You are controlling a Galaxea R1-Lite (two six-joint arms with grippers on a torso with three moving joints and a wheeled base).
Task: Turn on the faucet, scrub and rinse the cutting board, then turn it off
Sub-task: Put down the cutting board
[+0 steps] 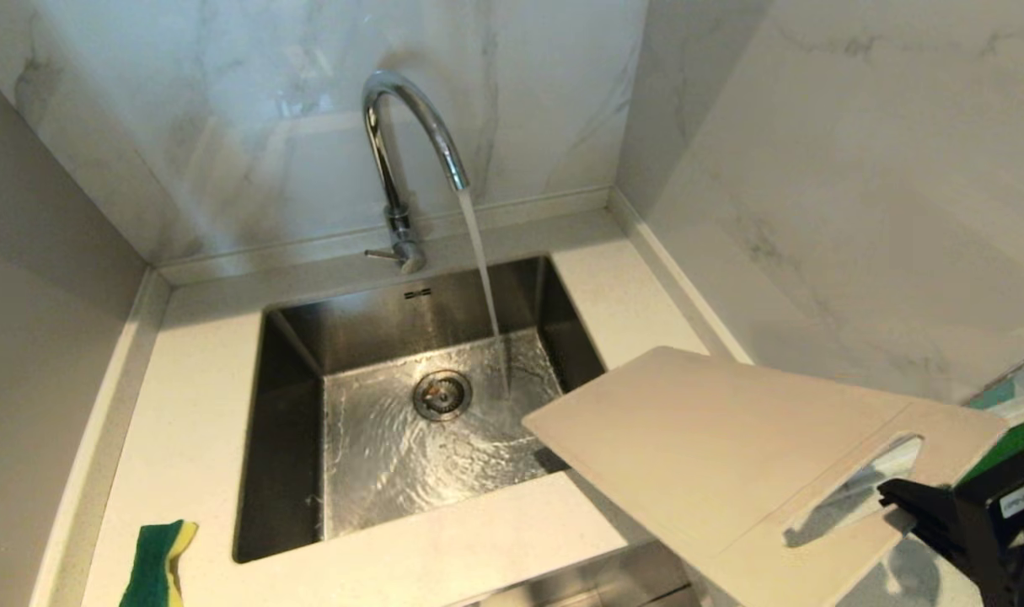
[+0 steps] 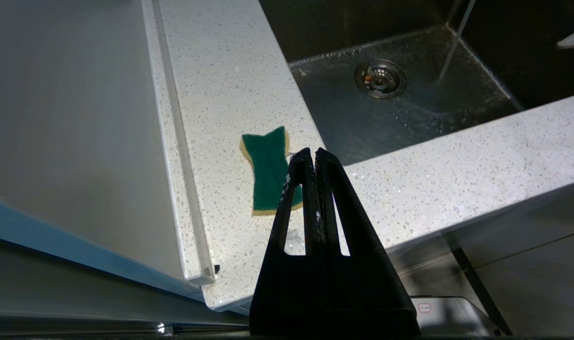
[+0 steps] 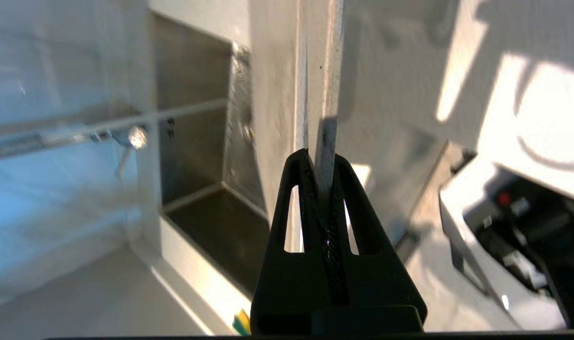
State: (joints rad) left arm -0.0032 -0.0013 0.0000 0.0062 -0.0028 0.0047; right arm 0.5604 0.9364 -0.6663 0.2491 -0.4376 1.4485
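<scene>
cutting board (image 1: 714, 455) held in the air over the right front corner of the sink (image 1: 292, 438), water running.
the right gripper (image 1: 899, 506) has its jaws clamped on the board's edge at the handle-cutout end, low on the right in the head view; in the right wrist view the board (image 3: 322, 71) runs edge-on straight out from between the jaws. the board is tilted, its far corner reaching over the basin, apart from the stream. the faucet (image 1: 402, 143) stands at the back of the sink, a stream falling from its spout to the basin floor just right of the drain (image 1: 442, 394). a green and yellow sponge (image 1: 159, 565) lies on the surface at the sink's left front. the left gripper (image 2: 313, 153) hangs near the sponge, jaws together and empty.
</scene>
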